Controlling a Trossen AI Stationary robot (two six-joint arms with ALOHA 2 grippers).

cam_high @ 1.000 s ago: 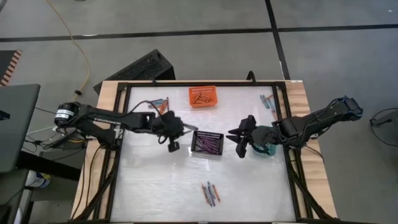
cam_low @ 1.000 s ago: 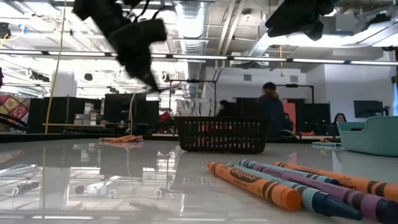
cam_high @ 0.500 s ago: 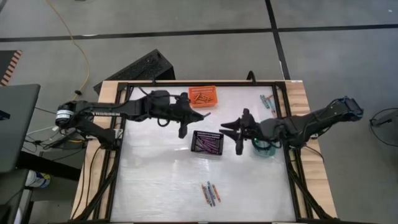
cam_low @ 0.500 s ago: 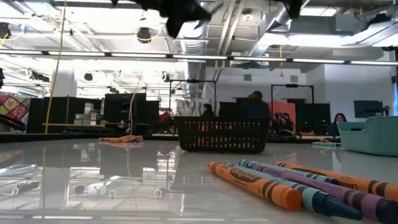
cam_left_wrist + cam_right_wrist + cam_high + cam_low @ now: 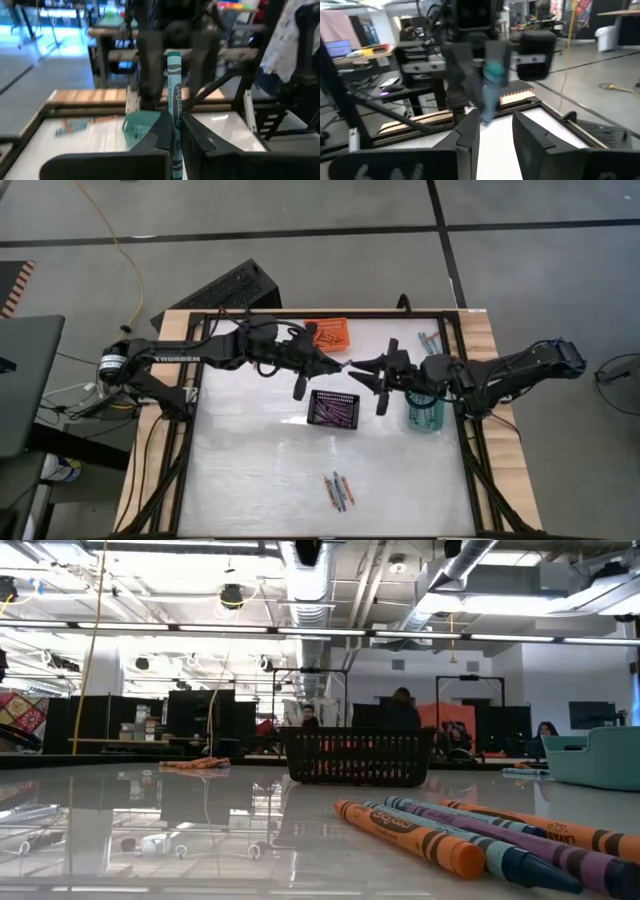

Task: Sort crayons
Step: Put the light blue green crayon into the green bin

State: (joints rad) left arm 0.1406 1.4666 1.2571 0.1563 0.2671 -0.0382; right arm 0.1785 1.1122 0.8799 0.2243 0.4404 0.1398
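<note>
- Above the middle of the worktop [image 5: 250, 470], just beyond the black basket [image 5: 335, 409], the left claw [image 5: 337, 366] is clamped on a teal crayon [image 5: 173, 100], which sticks out forward past its fingertips
- Facing it tip to tip, the right claw [image 5: 362, 368] has its fingers partly apart with nothing between them; the teal crayon's free end points at that gap, and whether it touches the fingers cannot be told
- Half a second ago the two claws were well apart, the left one beside the orange basket [image 5: 327, 333] and the right one right of the black basket; now they meet nearly nose to nose, and one second ago the left claw hung left of the black basket
- Both arms stretch in level from their own sides, the right over the teal basket [image 5: 424, 412]
- Other crayons lie in a small bunch [image 5: 338, 490] near the front edge, a few at the far left [image 5: 262, 343], and a few at the far right [image 5: 432, 345]
- Orange crayons lie in the orange basket, purple ones in the black basket
</note>
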